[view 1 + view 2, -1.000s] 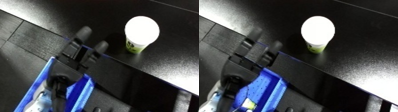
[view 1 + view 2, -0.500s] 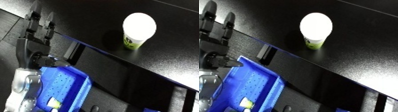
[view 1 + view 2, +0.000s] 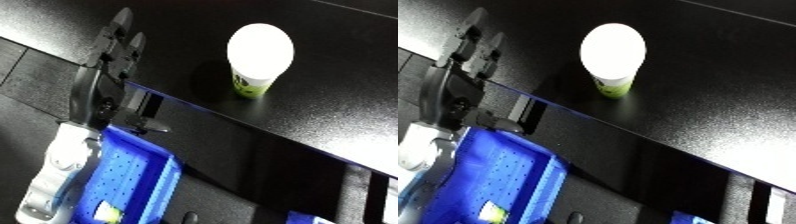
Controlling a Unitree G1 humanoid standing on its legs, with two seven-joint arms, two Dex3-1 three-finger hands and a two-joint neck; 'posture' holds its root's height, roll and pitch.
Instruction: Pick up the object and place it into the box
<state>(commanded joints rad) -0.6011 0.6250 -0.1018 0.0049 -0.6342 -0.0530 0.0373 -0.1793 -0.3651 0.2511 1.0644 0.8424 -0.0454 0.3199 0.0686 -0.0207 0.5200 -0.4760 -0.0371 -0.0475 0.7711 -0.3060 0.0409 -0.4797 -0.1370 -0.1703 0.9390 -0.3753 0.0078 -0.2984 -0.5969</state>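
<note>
Where my left eye looks down, my left hand reaches up over the edge of the black table, its fingers stretched straight and holding nothing. My thumb juts out sideways below the edge. The cup stands upright on the table, well apart from my hand; its white top glares so much that I cannot make out the lid, and only a green band shows near its base. The blue bin lies below the table, partly hidden by my forearm and cut off at the lower edge. Something small and pale lies in it, too blurred to name.

In my right eye, the same hand sits nearer the left side, and the bin is cut off there too. My right hand shows in neither view.
</note>
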